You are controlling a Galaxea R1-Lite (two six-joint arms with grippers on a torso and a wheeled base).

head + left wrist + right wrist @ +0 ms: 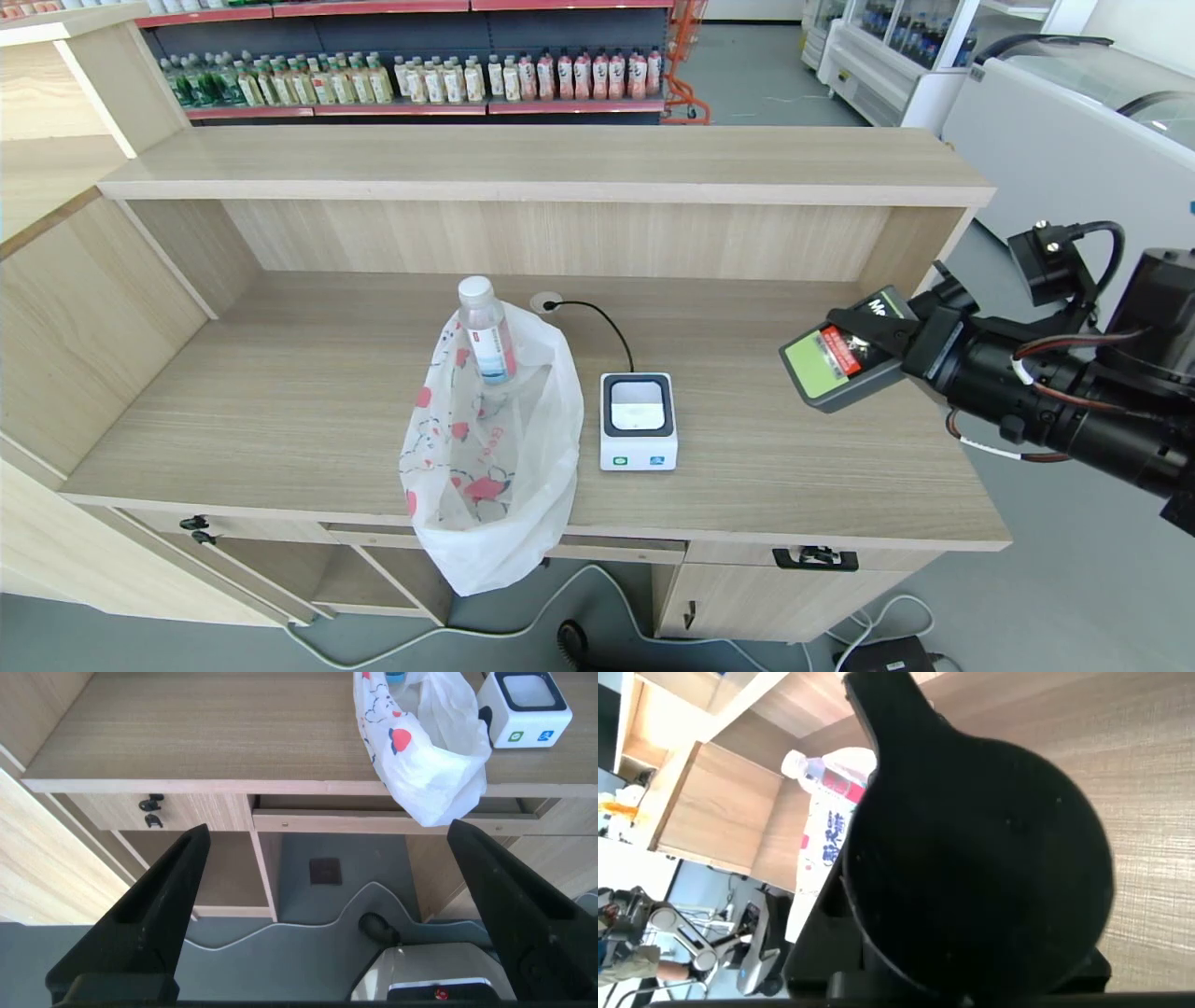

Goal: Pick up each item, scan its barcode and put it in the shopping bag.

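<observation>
**Item in hand:** dark pack [822, 366] with a green and red label, pinched in the right gripper [882, 334]. It is held in the air over the counter's right end, well right of the scanner [638, 420].

**Left gripper** [327, 905]: fingers spread wide, holding nothing, raised in front of the counter's near edge.

**Shopping bag** [485, 467]: just left of the scanner, mouth open, sagging over the near edge. A bottle [485, 336] stands upright inside.

**Step, as I judge it:** scanning. I would carry the pack left over the scanner window and turn it slowly, since I cannot tell which face bears the barcode.

**Room:** bare counter [280, 411] lies right of the scanner. The cable [607, 327] runs off its far side, and the raised back ledge [541, 163] limits far travel. At the bag, approach from the near right, clear of the bottle's neck.
</observation>
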